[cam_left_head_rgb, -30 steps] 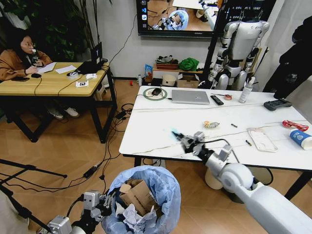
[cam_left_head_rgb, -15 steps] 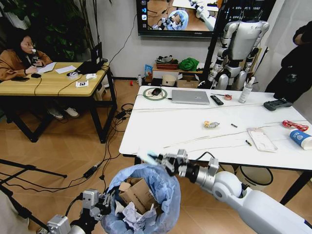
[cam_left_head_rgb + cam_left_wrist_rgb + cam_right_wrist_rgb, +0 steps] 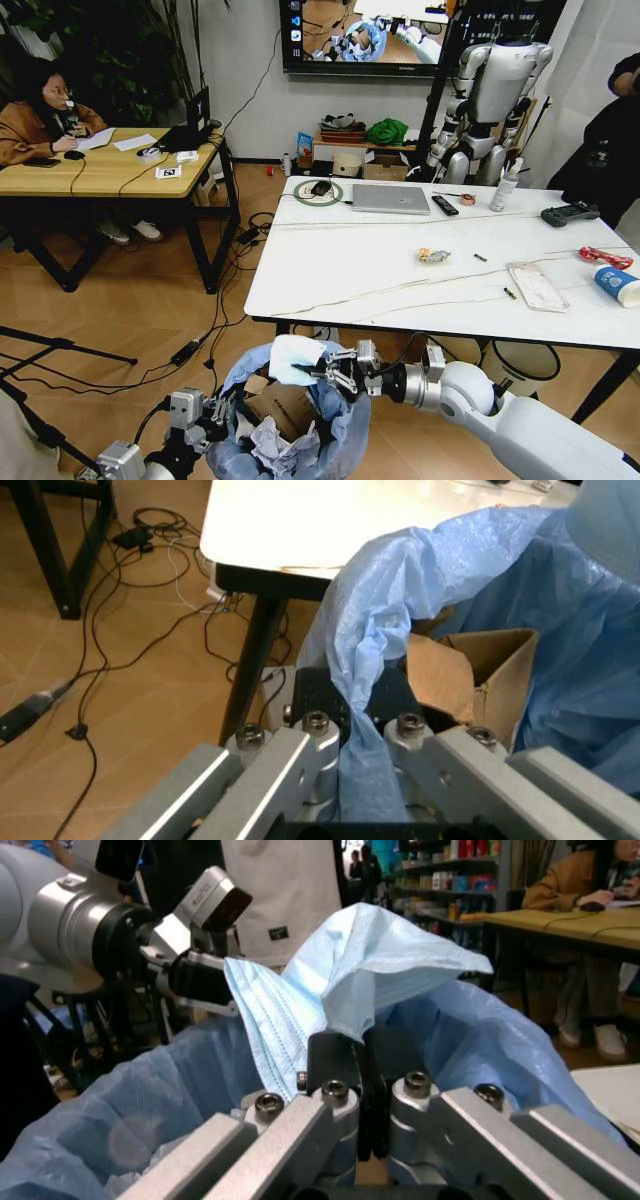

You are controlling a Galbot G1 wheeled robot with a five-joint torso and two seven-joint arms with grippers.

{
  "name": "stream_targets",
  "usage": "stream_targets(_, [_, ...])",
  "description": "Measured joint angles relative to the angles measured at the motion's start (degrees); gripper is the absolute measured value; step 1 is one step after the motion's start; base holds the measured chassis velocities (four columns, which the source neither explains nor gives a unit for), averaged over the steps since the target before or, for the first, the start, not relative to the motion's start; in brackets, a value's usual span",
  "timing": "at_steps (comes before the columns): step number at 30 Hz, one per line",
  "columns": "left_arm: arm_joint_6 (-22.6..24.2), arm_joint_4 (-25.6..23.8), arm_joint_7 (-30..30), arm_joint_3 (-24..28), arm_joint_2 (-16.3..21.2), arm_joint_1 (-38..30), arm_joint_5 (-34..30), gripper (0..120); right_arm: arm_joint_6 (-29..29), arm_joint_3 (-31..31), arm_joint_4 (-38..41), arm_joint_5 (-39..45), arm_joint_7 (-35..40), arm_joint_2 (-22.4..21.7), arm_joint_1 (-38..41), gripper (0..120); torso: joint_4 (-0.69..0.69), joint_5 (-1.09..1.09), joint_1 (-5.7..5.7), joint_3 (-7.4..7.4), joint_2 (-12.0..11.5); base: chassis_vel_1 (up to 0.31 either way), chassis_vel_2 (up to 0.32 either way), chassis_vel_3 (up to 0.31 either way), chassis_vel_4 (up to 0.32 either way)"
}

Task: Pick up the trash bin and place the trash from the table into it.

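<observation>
Nearest the robot, the left gripper [image 3: 215,415] holds the trash bin [image 3: 300,440] by its left rim, jaws clamped on a fold of the blue liner bag, as the left wrist view shows with the plastic pinched between the fingers [image 3: 318,705]. The bin hangs low in front of the robot, short of the table [image 3: 330,270] edge, with a brown cardboard box [image 3: 285,405] and crumpled white tissues [image 3: 275,440] already inside it.

Just beyond, the right gripper [image 3: 325,372] reaches across from the robot's right, its forearm lying roughly level and pointing left, jaws closed on a pale blue face mask [image 3: 295,358]. The mask stands out past the fingertips, directly above the far part of the bin's mouth, folded and flaring wide away from the grip; in the right wrist view it fans upward over the liner [image 3: 120,1117]. The bin lies straight below the jaws, so letting go looks likely to drop the mask inside.

Farther off, the marble-look tabletop carries litter well apart from both arms: a small snack wrapper [image 3: 433,256] near the middle, a clear plastic bag [image 3: 537,285], a red wrapper [image 3: 604,257] and a blue-and-white paper cup [image 3: 618,284] towards its right end.
</observation>
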Motion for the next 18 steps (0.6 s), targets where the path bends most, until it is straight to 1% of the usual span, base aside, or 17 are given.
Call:
stream_targets(11, [0.0,0.0,0.0,-0.3,0.2,0.1,-0.2,0,0.1,0.7,-1.2,-3.0,-4.0,0.2,-0.8,0,0.0,0.0,0.01,0.0,0.0,0.0,0.0,0.0,0.0])
stream_targets(14, [0.0,0.0,0.0,-0.2,0.2,0.1,-0.2,0,0.2,0.9,-1.5,-4.3,-4.4,0.2,-1.2,12,0.0,0.0,0.01,0.0,0.0,0.0,0.0,0.0,0.0])
stream_targets(15, [0.0,0.0,0.0,-0.2,0.2,0.1,-0.2,0,0.2,0.9,-1.5,-4.3,-4.4,0.2,-1.2,12,0.0,0.0,0.01,0.0,0.0,0.0,0.0,0.0,0.0])
stream_targets(16, [0.0,0.0,0.0,-0.2,0.2,0.2,-0.2,0,0.1,1.0,-1.6,-4.8,-4.4,0.2,-1.3,16,0.0,0.0,0.01,0.0,0.0,0.0,0.0,0.0,0.0])
stream_targets(18, [0.0,-0.1,0.0,-0.1,0.2,0.4,-0.3,0,-0.2,1.2,-1.7,-5.4,-4.2,0.2,-1.4,26,0.0,0.0,0.01,0.0,0.0,0.0,0.0,0.0,0.0])
